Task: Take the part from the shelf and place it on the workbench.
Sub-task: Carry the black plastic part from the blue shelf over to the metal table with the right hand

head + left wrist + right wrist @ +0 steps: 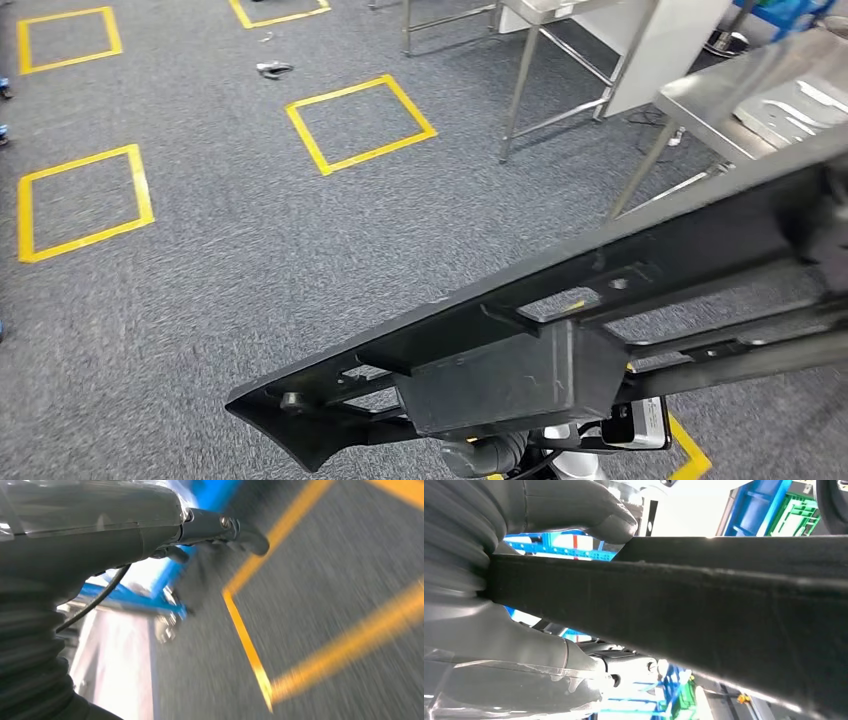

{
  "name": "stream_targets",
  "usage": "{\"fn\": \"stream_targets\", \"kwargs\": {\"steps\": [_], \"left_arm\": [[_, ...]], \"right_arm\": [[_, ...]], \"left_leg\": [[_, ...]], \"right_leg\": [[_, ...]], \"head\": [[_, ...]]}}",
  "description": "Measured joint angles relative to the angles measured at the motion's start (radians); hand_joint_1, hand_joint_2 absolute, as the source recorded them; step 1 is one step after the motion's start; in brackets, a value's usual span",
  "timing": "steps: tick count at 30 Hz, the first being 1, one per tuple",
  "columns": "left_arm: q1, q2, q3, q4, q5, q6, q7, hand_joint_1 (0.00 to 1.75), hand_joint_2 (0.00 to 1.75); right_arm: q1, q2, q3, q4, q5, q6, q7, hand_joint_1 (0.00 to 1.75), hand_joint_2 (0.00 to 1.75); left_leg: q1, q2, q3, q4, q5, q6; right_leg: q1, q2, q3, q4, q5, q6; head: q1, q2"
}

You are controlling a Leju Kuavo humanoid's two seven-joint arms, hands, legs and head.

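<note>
A long black plastic part [520, 350] with cut-outs and a boxy middle section stretches across the head view from bottom left to the right edge, carried above the carpet. In the right wrist view my right hand [524, 645] grips the part [704, 605], with the thumb on one side and the palm on the other. My left hand [150, 530] is over the floor with a finger stretched out and nothing in it; that picture is blurred by motion. The steel workbench [720, 95] stands at the upper right, beyond the part's far end.
Grey carpet with yellow taped squares [360, 125] spreads to the left and ahead. A second steel-legged table [520, 90] and a white panel [660, 50] stand at the top right. Blue racking [754, 510] and a green crate [799, 517] are behind me.
</note>
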State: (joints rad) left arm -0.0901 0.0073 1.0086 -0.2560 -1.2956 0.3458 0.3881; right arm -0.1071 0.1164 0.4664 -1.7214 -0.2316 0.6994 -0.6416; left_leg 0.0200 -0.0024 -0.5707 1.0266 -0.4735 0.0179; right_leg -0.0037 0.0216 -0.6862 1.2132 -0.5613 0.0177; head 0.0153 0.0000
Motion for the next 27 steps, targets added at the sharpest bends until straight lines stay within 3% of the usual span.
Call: {"fn": "stream_targets", "kwargs": {"steps": [2,3,4,6,7,9,11,13,15,16,17,18,19,20,22,24,26,27], "left_arm": [[-0.003,-0.002,0.045,0.009,0.025,-0.068,-0.015,0.0,1.75],[-0.005,-0.002,0.064,0.012,0.034,-0.092,-0.019,0.0,1.75],[-0.006,-0.003,0.078,0.014,0.041,-0.113,-0.023,0.0,1.75],[-0.011,-0.007,0.1,0.018,0.051,-0.146,-0.033,0.0,1.75],[-0.012,-0.01,0.109,0.02,0.054,-0.155,-0.039,0.0,1.75],[-0.015,-0.013,0.122,0.021,0.056,-0.163,-0.047,0.0,1.75],[-0.02,-0.012,0.131,0.021,0.056,-0.164,-0.051,0.0,1.75],[-0.023,-0.012,0.138,0.021,0.056,-0.165,-0.055,0.0,1.75],[-0.022,-0.011,0.142,0.022,0.057,-0.169,-0.059,0.0,1.75],[-0.021,-0.011,0.145,0.022,0.058,-0.172,-0.06,0.0,1.75],[-0.02,-0.01,0.148,0.023,0.059,-0.175,-0.061,0.0,1.75],[-0.019,-0.01,0.151,0.023,0.061,-0.178,-0.062,0.0,1.75],[-0.02,-0.01,0.154,0.023,0.062,-0.181,-0.064,0.0,1.75],[-0.02,-0.01,0.156,0.023,0.063,-0.184,-0.066,0.0,1.75],[-0.022,-0.01,0.16,0.024,0.065,-0.19,-0.072,0.0,1.75],[-0.023,-0.011,0.163,0.025,0.069,-0.195,-0.084,0.0,1.75],[-0.023,-0.012,0.166,0.025,0.074,-0.196,-0.104,0.0,1.75],[-0.024,-0.012,0.166,0.026,0.076,-0.197,-0.114,0.0,1.75]], "right_arm": [[-0.001,-0.001,0.0,0.003,-0.001,0.002,-0.004,1.75,1.75],[0.0,-0.002,0.0,0.004,-0.001,0.003,-0.005,1.75,1.75],[0.0,-0.002,0.0,0.004,-0.001,0.004,-0.006,1.75,1.75],[0.0,-0.002,0.0,0.004,0.0,0.006,-0.01,1.75,1.75],[0.0,-0.002,0.0,0.004,0.001,0.007,-0.012,1.75,1.75],[0.001,-0.002,0.0,0.003,0.004,0.009,-0.017,1.75,1.75],[0.005,-0.001,0.0,0.002,0.007,0.01,-0.021,1.75,1.75],[0.008,-0.001,0.0,0.0,0.009,0.01,-0.023,1.75,1.75],[0.009,0.0,0.0,-0.001,0.012,0.01,-0.023,1.75,1.75],[0.011,0.0,0.0,-0.001,0.015,0.009,-0.023,1.75,1.75],[0.013,0.0,0.0,-0.001,0.018,0.009,-0.022,1.75,1.75],[0.014,0.0,0.0,-0.001,0.021,0.008,-0.022,1.75,1.75],[0.016,0.0,0.0,-0.001,0.022,0.007,-0.022,1.75,1.75],[0.016,0.001,0.0,-0.001,0.022,0.006,-0.022,1.75,1.75],[0.017,0.001,0.0,-0.001,0.024,0.005,-0.022,1.75,1.75],[0.019,0.002,0.0,-0.001,0.03,0.004,-0.022,1.75,1.75],[0.021,0.002,0.0,-0.001,0.037,0.005,-0.023,1.75,1.75],[0.021,0.002,0.0,-0.001,0.039,0.005,-0.024,1.75,1.75]], "left_leg": [[-0.003,0.022,0.0,0.0,-0.002,0.002],[-0.004,0.033,0.001,0.0,-0.003,0.002],[-0.005,0.043,0.002,0.0,-0.004,0.002],[-0.009,0.059,0.008,0.0,-0.007,0.0],[-0.011,0.065,0.01,-0.001,-0.009,-0.003],[-0.013,0.08,0.012,-0.002,-0.012,-0.01],[-0.014,0.091,0.018,-0.002,-0.016,-0.019],[-0.014,0.064,0.006,0.037,-0.045,-0.027],[-0.011,0.023,-0.047,0.151,-0.106,-0.033],[-0.009,0.015,-0.079,0.216,-0.132,-0.037],[-0.008,0.012,-0.102,0.259,-0.142,-0.04],[-0.006,0.011,-0.108,0.267,-0.132,-0.043],[-0.004,0.01,-0.096,0.235,-0.102,-0.045],[0.0,0.004,-0.066,0.168,-0.062,-0.048],[0.005,-0.025,-0.013,0.049,-0.016,-0.049],[0.004,-0.04,0.002,0.014,-0.015,-0.039],[0.001,-0.027,0.003,0.012,-0.011,-0.024],[0.001,-0.02,0.003,0.01,-0.009,-0.018]], "right_leg": [[-0.002,-0.009,-0.044,0.086,-0.025,0.003],[-0.002,-0.011,-0.042,0.082,-0.012,0.002],[0.0,-0.015,-0.019,0.038,0.017,-0.002],[0.012,-0.055,0.054,-0.099,0.074,-0.02],[0.02,-0.075,0.082,-0.152,0.09,-0.029],[0.03,-0.092,0.095,-0.187,0.091,-0.038],[0.025,-0.071,0.099,-0.198,0.098,-0.042],[0.015,-0.05,0.108,-0.213,0.107,-0.048],[0.01,-0.031,0.112,-0.218,0.109,-0.053],[0.009,-0.02,0.111,-0.217,0.109,-0.054],[0.009,-0.008,0.111,-0.215,0.109,-0.054],[0.008,0.004,0.111,-0.213,0.108,-0.052],[0.006,0.016,0.112,-0.209,0.106,-0.05],[0.003,0.027,0.112,-0.203,0.103,-0.046],[0.002,0.047,0.105,-0.187,0.094,-0.034],[0.002,0.061,0.096,-0.177,0.091,-0.023],[0.0,0.064,0.092,-0.175,0.092,-0.015],[0.0,0.051,0.088,-0.167,0.086,-0.01]], "head": [[0.0,0.0],[0.0,0.0],[0.0,0.0],[0.0,0.0],[0.0,0.0],[0.0,0.0],[0.0,0.0],[-0.001,0.0],[-0.003,0.0],[-0.003,0.0],[-0.003,0.0],[-0.003,0.0],[-0.003,0.0],[-0.003,0.0],[-0.004,0.0],[-0.005,0.0],[-0.006,0.0],[-0.004,0.0]]}}
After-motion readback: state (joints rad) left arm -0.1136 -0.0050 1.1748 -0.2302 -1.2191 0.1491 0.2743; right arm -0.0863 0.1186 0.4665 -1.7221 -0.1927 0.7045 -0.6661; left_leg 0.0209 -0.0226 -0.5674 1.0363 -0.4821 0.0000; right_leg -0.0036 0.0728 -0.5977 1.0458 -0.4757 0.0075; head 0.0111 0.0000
